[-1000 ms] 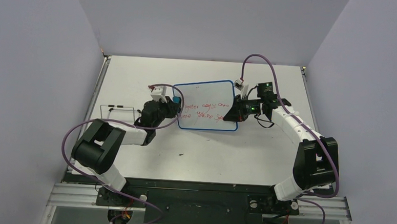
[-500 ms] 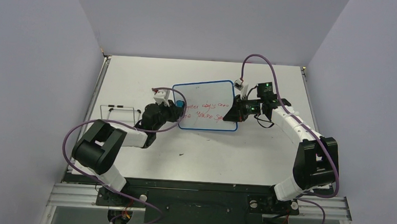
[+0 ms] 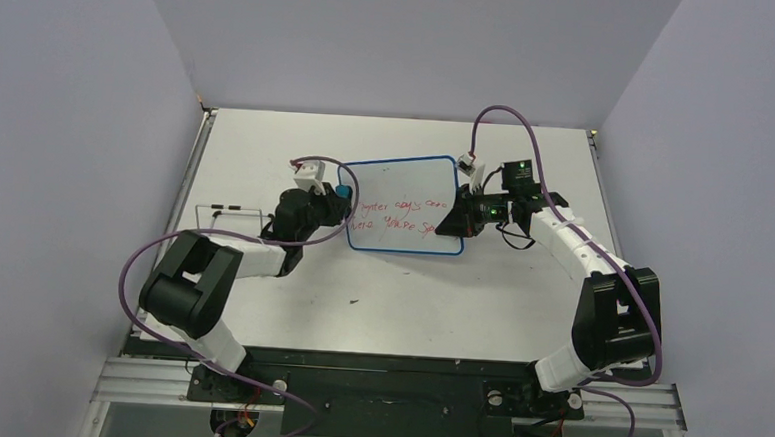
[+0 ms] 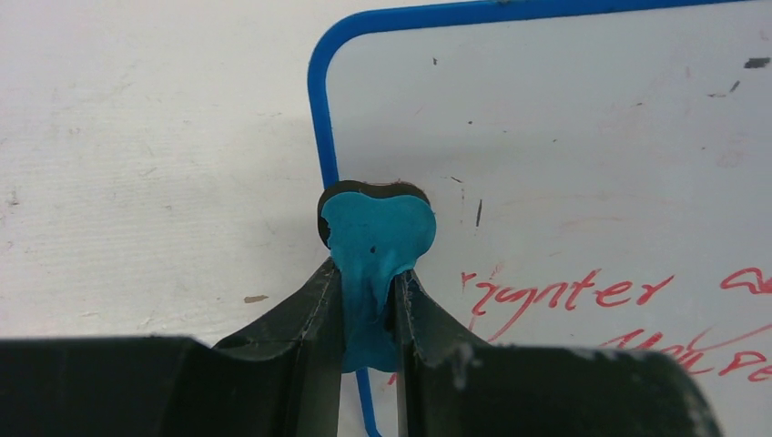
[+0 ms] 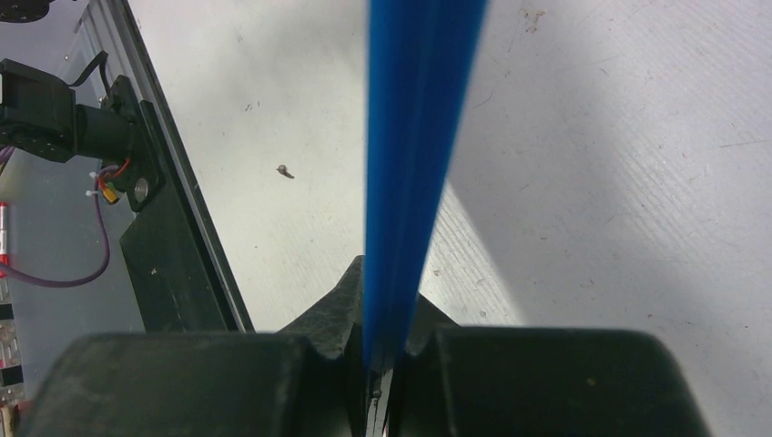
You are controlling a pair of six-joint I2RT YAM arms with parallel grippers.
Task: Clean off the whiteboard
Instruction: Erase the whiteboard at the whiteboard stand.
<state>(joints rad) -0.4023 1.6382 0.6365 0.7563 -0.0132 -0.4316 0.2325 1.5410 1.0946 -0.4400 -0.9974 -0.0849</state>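
Wiping stage of the erasing task, judged to be near its start. The whiteboard (image 3: 405,184) lies toward the middle of the desk (image 3: 389,299), between the two arms, with two lines of red writing (image 4: 564,293) across its middle and lower part. All of the writing looks legible, so little or nothing appears to have been cleared.

The left hand (image 4: 369,305) is closed tight on the narrow waist of a blue-and-black eraser (image 4: 375,232), one finger on each side, with no gap visible between fingers and eraser. The eraser's broad head sits at the board's left border. It overlaps the blue rim (image 4: 320,137) below the upper left corner and just above the first word of the writing. Its dark underside appears to rest on the white surface, though the wrist view cannot confirm contact.

The right hand (image 5: 382,369) is closed on the board's right edge, the rim running edge-on between its fingers, evidently to steady the board. That edge is lifted off the desk.

Judged next move: rub the eraser, pressed flat, down along the board's left edge, toward the front. Meanwhile the right hand must hold the board firm so that it does not slide under the stroke.
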